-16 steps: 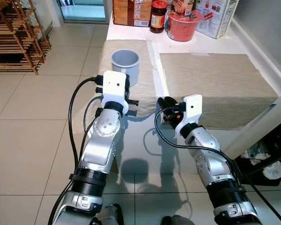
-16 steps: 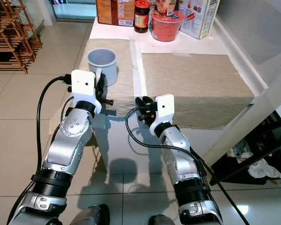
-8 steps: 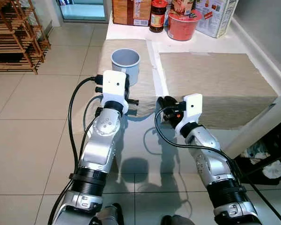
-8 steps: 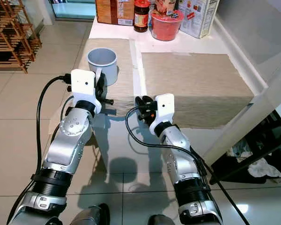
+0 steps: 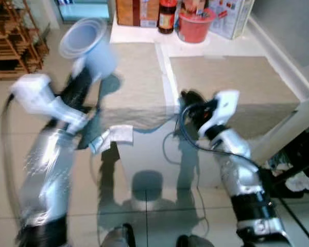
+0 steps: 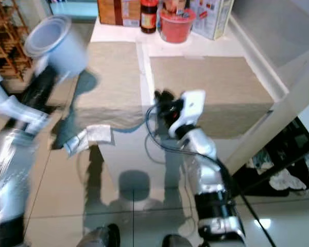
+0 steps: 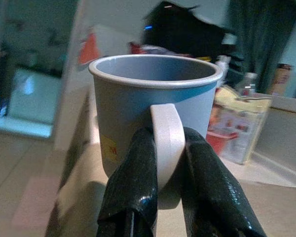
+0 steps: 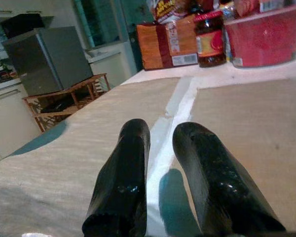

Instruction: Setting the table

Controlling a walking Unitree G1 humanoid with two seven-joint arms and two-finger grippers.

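Observation:
A grey-blue cup (image 5: 87, 43) hangs in the air, tilted, above the left side of the table, and is blurred by motion. My left gripper (image 7: 167, 148) is shut on the cup's pale handle (image 7: 166, 143), one black finger on each side. The left arm (image 5: 46, 154) is smeared. The left beige placemat (image 5: 136, 77) lies bare under the cup's shadow. My right gripper (image 5: 189, 103) hovers low over the table's front edge between the two placemats, fingers (image 8: 123, 173) close together with nothing between them. The right placemat (image 5: 232, 82) is bare.
At the back of the table stand a brown box (image 5: 131, 10), a dark jar (image 5: 166, 18), a red bowl (image 5: 193, 28) and a printed carton (image 5: 232, 18). A small white piece (image 5: 118, 135) lies at the left placemat's front edge. Wooden racks (image 5: 10, 46) stand on the left.
My left arm has swung up and to the left, lifting the cup off the left placemat. The view has shifted slightly. The right gripper stays near the front edge.

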